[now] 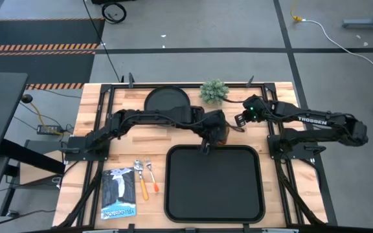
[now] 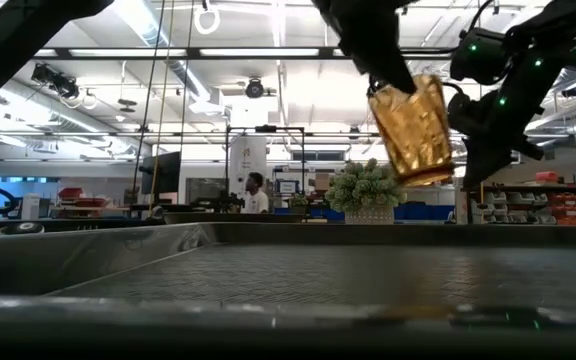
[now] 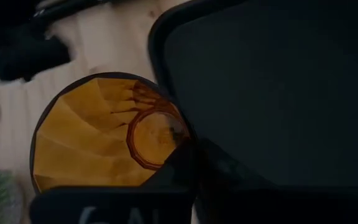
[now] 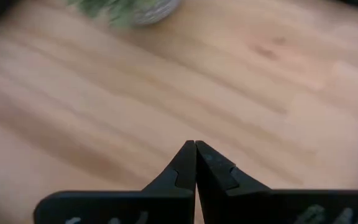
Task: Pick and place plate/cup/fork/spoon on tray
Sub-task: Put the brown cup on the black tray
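My left gripper (image 1: 211,134) is shut on the amber cup (image 1: 221,133), held in the air just beyond the far edge of the black tray (image 1: 173,194). In the low view the cup (image 2: 415,130) hangs tilted above the tray (image 2: 88,260). My right gripper (image 4: 195,147) is shut and empty over bare wood, right of the cup and near the green plant (image 1: 214,90). The round black plate (image 1: 167,100) lies flat at the far edge. The fork and spoon (image 1: 145,178) lie side by side on the table, left of the tray. My left gripper holds the cup at its rim (image 2: 380,98), coming from above and pointing down. In the wrist view a dark finger (image 3: 188,167) lies over the rim on the side toward the tray. The cup hangs below the fingers, tilted and lifted clear.
A printed packet (image 1: 118,194) lies at the near left corner, beside the cutlery. The plant stands at the far edge, between the plate and my right arm (image 1: 316,123). The tray's floor is bare.
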Controlling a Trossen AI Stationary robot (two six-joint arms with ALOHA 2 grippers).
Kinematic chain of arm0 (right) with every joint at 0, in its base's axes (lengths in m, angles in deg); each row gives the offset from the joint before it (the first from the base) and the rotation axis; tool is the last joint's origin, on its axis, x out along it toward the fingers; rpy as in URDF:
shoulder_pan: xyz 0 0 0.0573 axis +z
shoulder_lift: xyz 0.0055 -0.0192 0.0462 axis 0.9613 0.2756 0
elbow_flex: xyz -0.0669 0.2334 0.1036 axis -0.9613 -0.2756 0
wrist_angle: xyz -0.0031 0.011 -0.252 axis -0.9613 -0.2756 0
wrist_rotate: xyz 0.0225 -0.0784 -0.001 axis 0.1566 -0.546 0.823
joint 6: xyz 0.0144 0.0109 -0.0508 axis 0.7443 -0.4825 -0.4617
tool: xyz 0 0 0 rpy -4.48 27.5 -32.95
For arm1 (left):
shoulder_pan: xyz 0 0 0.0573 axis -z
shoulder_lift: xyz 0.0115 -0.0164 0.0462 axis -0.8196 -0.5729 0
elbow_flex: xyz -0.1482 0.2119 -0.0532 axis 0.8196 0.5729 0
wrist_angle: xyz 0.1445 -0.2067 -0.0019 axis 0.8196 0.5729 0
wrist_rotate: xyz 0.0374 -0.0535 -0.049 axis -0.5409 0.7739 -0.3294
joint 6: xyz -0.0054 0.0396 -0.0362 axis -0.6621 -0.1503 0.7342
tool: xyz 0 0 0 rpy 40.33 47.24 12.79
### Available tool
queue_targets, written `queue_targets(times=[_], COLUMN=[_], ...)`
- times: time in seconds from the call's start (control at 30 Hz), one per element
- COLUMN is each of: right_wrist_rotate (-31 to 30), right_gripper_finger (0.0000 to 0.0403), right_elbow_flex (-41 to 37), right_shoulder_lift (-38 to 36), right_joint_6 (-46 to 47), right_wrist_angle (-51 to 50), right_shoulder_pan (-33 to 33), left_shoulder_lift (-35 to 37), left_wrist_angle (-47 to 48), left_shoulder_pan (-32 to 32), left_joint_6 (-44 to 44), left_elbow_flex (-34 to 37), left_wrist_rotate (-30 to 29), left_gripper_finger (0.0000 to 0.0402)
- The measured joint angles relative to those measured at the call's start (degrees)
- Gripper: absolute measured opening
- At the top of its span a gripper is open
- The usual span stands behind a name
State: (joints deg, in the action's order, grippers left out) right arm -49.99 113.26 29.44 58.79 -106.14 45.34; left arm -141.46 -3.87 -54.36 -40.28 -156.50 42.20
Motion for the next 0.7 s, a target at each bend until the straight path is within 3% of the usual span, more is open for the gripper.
queue_targets(times=[0.27,0.7], right_wrist_rotate=[-10.8,-4.9], right_gripper_finger=[0.0009,0.0009], right_elbow_flex=[0.0,0.0], right_shoulder_lift=[-0.2,0.3], right_joint_6=[-1.1,-2.0], right_wrist_angle=[0.0,0.1], right_shoulder_pan=[-3.3,-7.5], left_shoulder_lift=[-3.5,-7.9], left_wrist_angle=[-10.6,-20.5], left_shoulder_pan=[4.9,7.5], left_joint_6=[3.2,6.6], left_elbow_flex=[0.0,0.0], left_wrist_rotate=[0.2,0.0], left_gripper_finger=[0.0018,0.0017])
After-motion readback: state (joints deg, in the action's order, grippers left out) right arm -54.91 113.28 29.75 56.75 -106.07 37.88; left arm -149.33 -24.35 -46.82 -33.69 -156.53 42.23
